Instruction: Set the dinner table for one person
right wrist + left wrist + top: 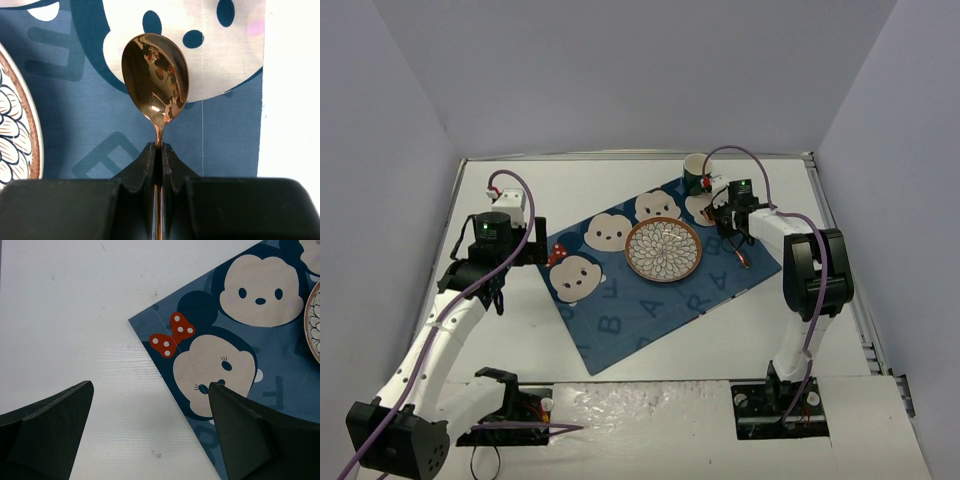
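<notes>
Clenched on the thin neck of a copper spoon, the right pincer has its jaws pressed together, with the bowl standing out ahead of the fingertips. Under the pincer lies the blue cartoon placemat. The patterned plate sits to its left, and to its right, past the mat's hem, the bare white dinner table begins.

I read this step as laying the spoon down to the right of the plate. I cannot tell whether the bowl already touches the cloth, so I want to come down slowly until it rests. The handle should run alongside the plate, clear of the rim on the left and inside the hem on the right. Only then do I part the jaws and lift straight up, so the fingers do not drag the spoon askew.

Nothing lies between the spoon and the cloth. The plate rim to the left is the nearest thing to bump. A cup stands near the pincer on its far side, at the mat's far corner, so I avoid swinging that way. The left pincer hangs spread wide and grasps nothing, well apart on the other side of the plate, over the mat's corner.
</notes>
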Robot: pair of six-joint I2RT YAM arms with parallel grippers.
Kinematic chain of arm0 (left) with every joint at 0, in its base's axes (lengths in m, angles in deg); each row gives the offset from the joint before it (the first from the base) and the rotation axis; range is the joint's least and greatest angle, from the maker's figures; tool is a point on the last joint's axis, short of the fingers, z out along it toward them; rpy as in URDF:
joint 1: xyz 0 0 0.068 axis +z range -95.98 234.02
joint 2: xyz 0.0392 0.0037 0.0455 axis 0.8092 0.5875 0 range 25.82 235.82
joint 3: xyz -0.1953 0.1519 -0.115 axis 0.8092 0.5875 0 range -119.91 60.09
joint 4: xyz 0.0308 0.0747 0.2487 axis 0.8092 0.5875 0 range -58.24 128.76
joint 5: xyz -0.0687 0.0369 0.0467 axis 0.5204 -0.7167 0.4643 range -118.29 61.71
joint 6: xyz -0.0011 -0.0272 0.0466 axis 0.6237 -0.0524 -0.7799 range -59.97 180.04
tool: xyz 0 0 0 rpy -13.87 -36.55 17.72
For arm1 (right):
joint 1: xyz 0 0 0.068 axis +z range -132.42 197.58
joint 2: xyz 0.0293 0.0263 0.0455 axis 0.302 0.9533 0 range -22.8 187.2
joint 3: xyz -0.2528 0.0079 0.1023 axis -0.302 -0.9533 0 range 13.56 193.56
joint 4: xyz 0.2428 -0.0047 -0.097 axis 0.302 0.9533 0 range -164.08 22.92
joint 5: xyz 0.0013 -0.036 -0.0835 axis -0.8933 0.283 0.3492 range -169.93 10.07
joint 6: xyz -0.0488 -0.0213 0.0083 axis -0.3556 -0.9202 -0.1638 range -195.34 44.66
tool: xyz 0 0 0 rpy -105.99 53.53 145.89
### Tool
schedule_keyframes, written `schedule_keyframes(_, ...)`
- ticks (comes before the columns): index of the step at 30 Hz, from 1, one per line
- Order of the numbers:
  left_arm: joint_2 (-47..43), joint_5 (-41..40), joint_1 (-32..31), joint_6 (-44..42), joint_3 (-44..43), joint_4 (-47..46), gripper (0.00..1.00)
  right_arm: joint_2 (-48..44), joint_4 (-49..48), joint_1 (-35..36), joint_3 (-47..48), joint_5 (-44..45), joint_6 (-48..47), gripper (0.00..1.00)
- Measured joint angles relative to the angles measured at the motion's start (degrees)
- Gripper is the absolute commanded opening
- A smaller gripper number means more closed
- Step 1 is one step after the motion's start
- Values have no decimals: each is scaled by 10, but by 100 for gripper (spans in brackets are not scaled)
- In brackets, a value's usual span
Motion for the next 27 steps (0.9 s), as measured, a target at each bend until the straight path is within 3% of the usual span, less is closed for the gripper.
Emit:
schedule_keyframes(15,13,7,0,0,0,0,97,23,-10,-12,0,-26,-27,5)
schedule_keyframes(27,16,12,0,-1,0,0,97,23,-28,-21,-7,-29,-33,25)
